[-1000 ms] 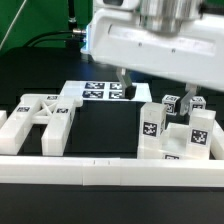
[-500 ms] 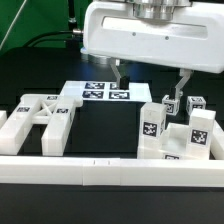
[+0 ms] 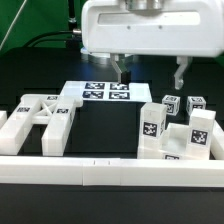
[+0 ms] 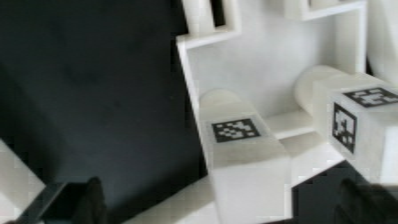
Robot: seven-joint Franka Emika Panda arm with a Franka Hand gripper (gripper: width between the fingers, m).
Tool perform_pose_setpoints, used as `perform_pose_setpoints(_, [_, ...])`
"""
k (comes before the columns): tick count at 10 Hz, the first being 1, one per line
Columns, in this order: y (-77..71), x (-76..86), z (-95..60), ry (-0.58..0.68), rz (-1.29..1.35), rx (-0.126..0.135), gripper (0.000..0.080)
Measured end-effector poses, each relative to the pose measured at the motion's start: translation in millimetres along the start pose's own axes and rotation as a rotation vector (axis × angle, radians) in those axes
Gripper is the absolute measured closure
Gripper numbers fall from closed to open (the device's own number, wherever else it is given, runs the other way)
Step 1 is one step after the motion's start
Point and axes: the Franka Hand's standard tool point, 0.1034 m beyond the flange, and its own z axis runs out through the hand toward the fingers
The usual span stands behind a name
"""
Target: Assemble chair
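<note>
Change: Over the last second the end effector [image 3: 150, 72] has risen slightly and shifted a little sideways above the parts, and it now hangs over the far half of the black table [image 3: 100, 128].
End effector: Its two dark fingers [image 3: 121, 70] stand spread wide with nothing between them; the wrist view shows the same, with only tagged white parts far below the tips.
What that means: We judge that no part is in hand, so this is a pull-back between steps and the next pick is still to be chosen.
Chair parts: Two legs stand fixed in the seat; the other parts lie loose on the table. The glossy white plastic X-braced side frame [image 3: 40, 118] rests toward the exterior view's left, near the front edge. The chunky white tagged block [image 3: 150, 128] stands toward the exterior view's right, with the two small white tagged cubes [image 3: 171, 103] just behind it and more white pieces beside it.
Progress: We see two legs joined to the seat, so we reckon the assembly is partly done.
Containers: There are none here. A long low white border rail [image 3: 100, 168] runs along the table's front edge and the parts sit just behind it.
Marker board: The thin flat white marker board [image 3: 105, 92] lies mid-table, behind the raised fingers, carrying only its tags.
</note>
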Motion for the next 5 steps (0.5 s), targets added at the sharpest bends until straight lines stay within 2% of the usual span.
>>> perform_pose_setpoints(5, [0.4, -0.3, 4.1, 0.008, -0.011, -0.003, 0.0150])
